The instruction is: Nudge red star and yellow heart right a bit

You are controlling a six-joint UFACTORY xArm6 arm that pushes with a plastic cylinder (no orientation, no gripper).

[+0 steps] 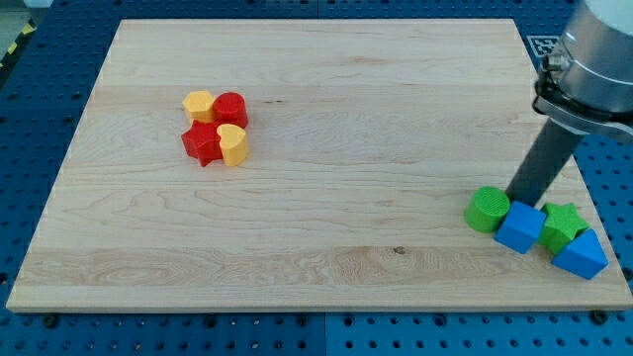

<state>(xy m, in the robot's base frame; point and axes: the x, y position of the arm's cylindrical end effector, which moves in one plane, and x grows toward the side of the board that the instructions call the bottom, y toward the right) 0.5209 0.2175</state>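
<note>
- Red star (202, 143) and yellow heart (233, 144) showing solid colours, left of centre.
- Yellow hexagon (199, 105), red cylinder (230, 109) sitting behind them.
- Green cylinder (488, 210), blue cube (520, 227), green star (563, 223), blue triangle (582, 254) lying near the bottom-right corner.
- Board (326, 247) showing pale wood grain.

Robotics lab bench, not a home or shop. Evidence: blue perforated metal base plate (297, 336) with a regular hole grid under and around a pale wooden board (316, 237); black-and-white fiducial marker (541, 45) at the view's top right; yellow-black hazard tape (12, 47) at top left; grey industrial robot arm (593, 49) carrying a straight dark rod (544, 163). Small coloured plastic test blocks sit on the board.
</note>
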